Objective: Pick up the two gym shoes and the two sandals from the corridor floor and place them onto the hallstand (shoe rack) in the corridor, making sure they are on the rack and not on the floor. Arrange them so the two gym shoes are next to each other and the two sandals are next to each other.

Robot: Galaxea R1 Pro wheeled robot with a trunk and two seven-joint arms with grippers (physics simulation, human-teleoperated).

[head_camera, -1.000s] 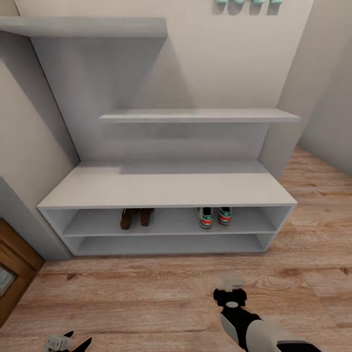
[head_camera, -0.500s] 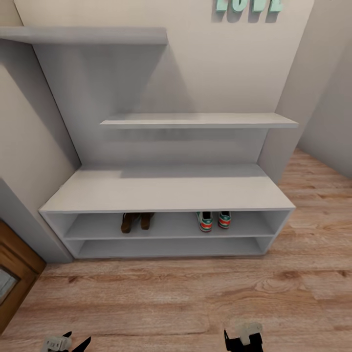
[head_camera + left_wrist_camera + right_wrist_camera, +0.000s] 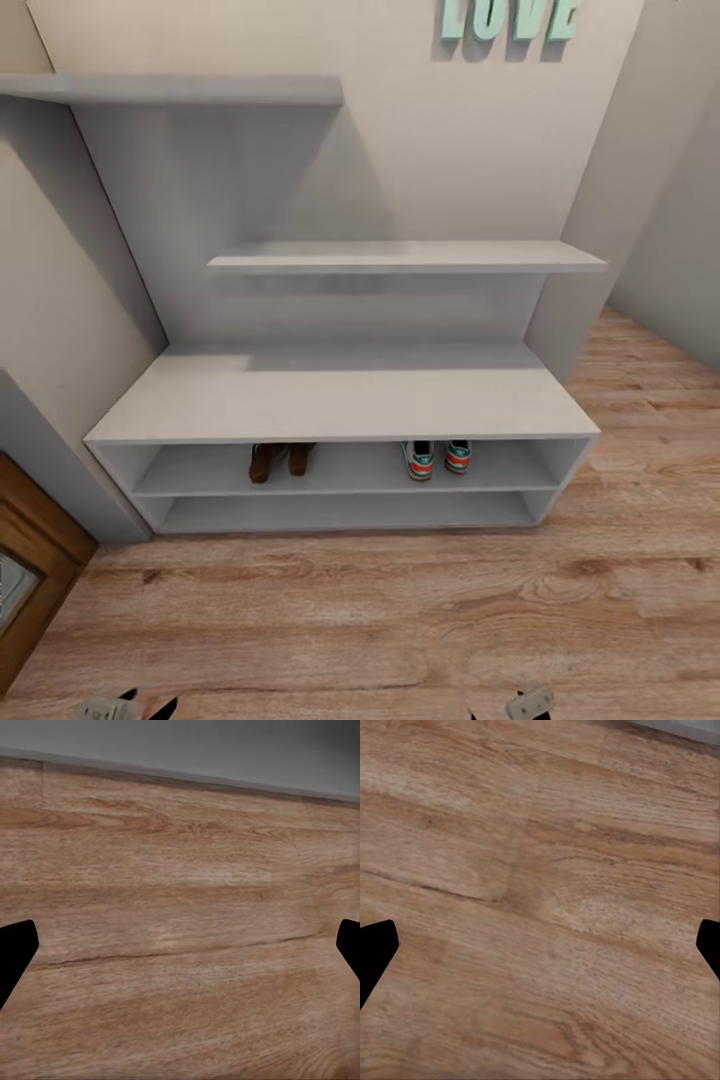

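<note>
Brown leather sandals (image 3: 277, 461) and white green-striped gym shoes (image 3: 438, 458) paired on pale grey two-tier hallstand's (image 3: 340, 402) upper shelf; both grippers' fingers spread, empty over wood-plank floor (image 3: 400, 620); risk: arm swing nudging shoes off

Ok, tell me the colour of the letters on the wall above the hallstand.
Pale mint green; the letters show best in the head view.

Head view high, facing hallstand (image 3: 340, 405); wrist views close above floor (image 3: 180, 945).
</note>
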